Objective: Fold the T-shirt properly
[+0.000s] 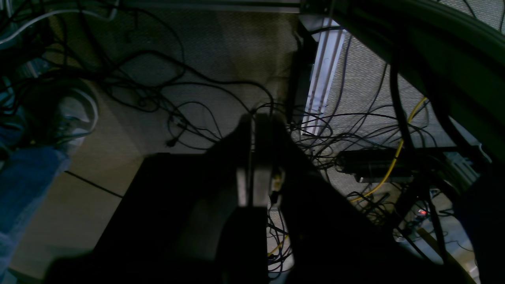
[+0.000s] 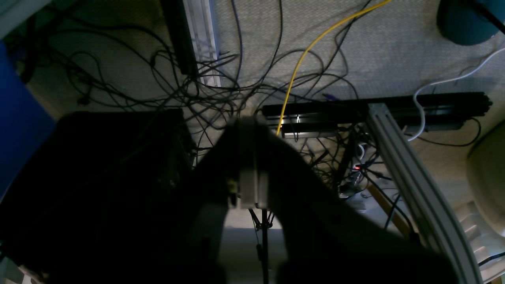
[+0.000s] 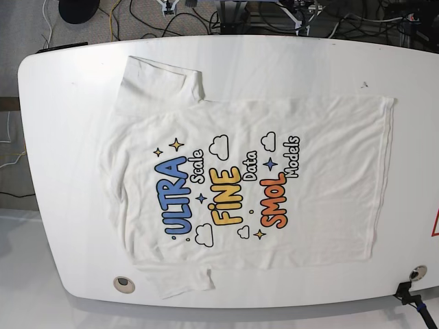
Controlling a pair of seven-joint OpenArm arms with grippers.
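The white T-shirt [image 3: 233, 185] lies flat and spread out on the white table [image 3: 62, 137], print side up, with "ULTRA", "FINE" and "SMOL" showing. Its collar points left and its hem right, with one sleeve at the top left and one at the bottom left. Only the tips of both arms show in the base view, at the top edge. In the left wrist view my left gripper [image 1: 254, 118] is shut and empty, hanging over the floor. In the right wrist view my right gripper [image 2: 249, 120] is shut and empty, also over the floor. The shirt shows in neither wrist view.
Tangled black cables and a yellow cable [image 2: 300, 63] cover the carpet below both grippers. An aluminium frame rail [image 2: 410, 173] runs at the right. A person's jeans leg [image 1: 23, 185] and shoe are at the left. A round grommet [image 3: 123, 282] sits near the table's front edge.
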